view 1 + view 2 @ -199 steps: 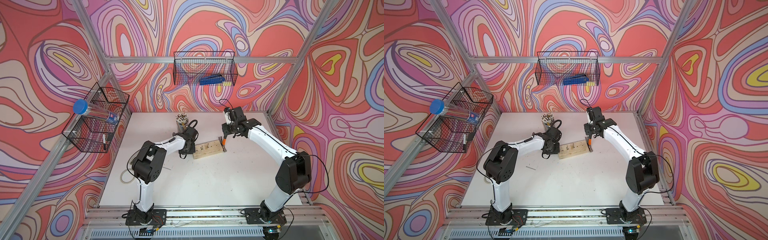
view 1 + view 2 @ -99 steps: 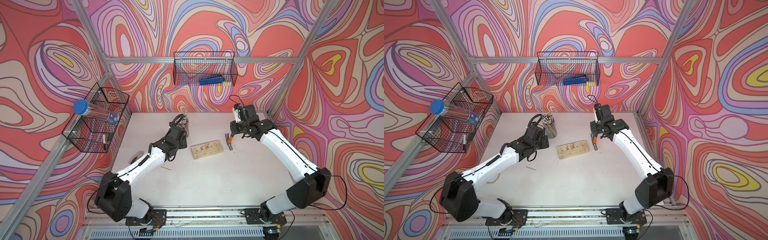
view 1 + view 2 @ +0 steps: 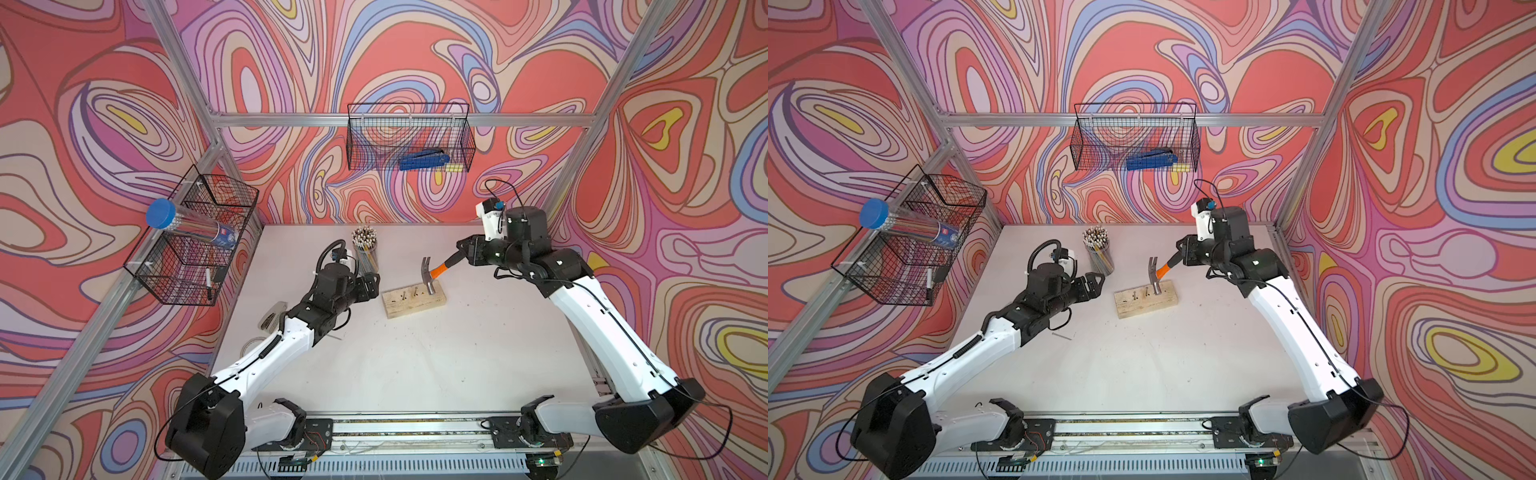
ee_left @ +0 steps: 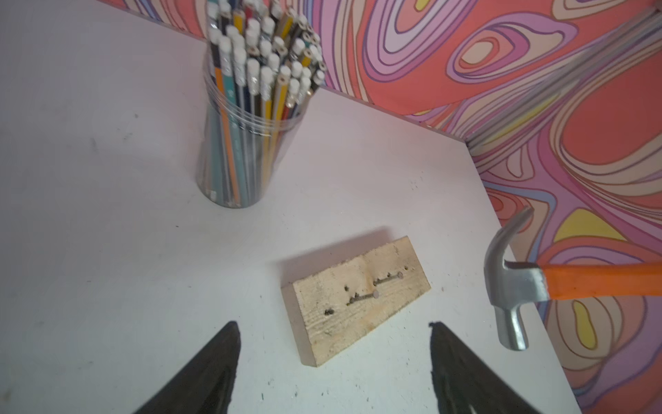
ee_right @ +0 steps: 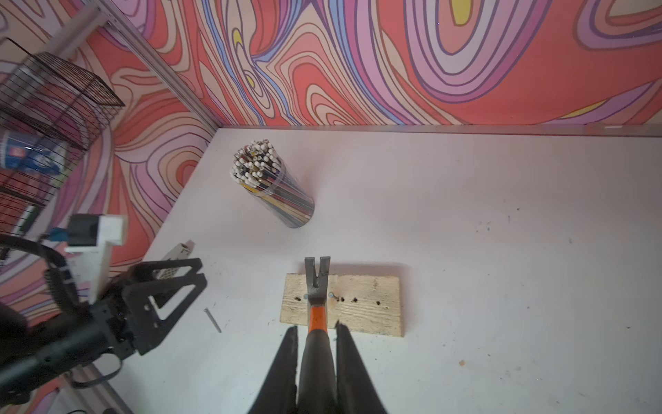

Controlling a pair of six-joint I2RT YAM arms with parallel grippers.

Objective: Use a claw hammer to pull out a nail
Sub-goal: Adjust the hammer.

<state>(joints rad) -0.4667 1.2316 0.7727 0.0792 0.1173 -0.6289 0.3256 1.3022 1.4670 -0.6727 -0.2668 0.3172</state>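
White tabletop (image 3: 415,365), wood block (image 3: 413,297) on it. Claw hammer (image 3: 438,272) at the block's right end: long axis slants from my right gripper (image 5: 315,329) down toward the block, face down, forked claw up. Silver head, orange neck, black grip. Right jaws clamped on that grip. Left gripper (image 4: 333,326) spread wide, empty, left of the block. Two nails (image 4: 376,294) stand in the block; pencil jar (image 3: 365,253) behind-left; loose nail (image 5: 213,319) front-left. Face touching wood? Can't tell.
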